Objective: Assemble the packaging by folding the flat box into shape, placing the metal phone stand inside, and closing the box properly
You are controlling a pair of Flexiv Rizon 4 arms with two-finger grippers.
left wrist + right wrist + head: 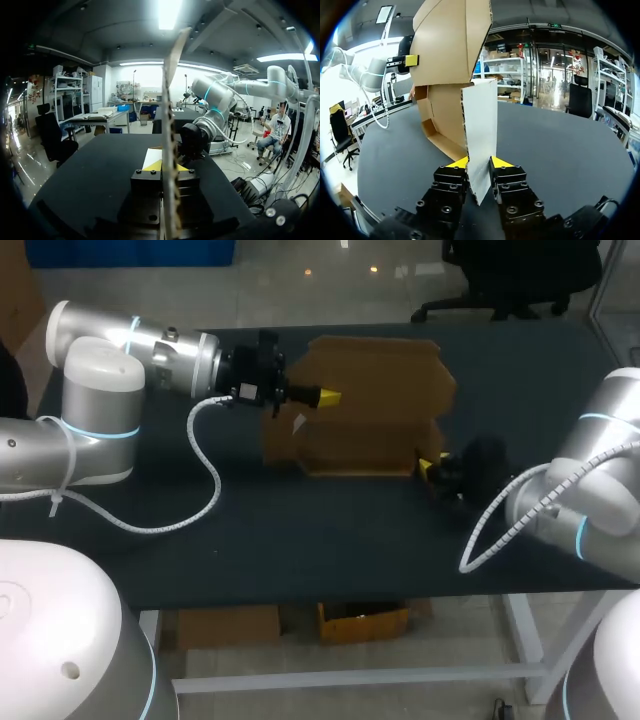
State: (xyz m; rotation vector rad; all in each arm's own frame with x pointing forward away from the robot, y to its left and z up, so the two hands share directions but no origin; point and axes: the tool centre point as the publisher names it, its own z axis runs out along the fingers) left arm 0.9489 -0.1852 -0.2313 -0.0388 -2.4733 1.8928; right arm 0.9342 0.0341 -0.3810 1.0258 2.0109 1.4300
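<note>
L claw (330, 397): pinch grip, R claw (479, 162): part open, opposite flaps of box (365, 425).

Brown cardboard box (365, 405) upright on dark table (300, 535), left hand (330, 397) and right hand (428, 466) at its edges.

Robotics lab, silver left arm (100, 390) and right arm (600, 475) at a black worktable (300, 540), exposed cabling (207, 468)

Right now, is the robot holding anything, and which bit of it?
Yes, the cardboard box. The left gripper pinches an upright panel; the right gripper is part open around a pale flap at its near corner.
</note>
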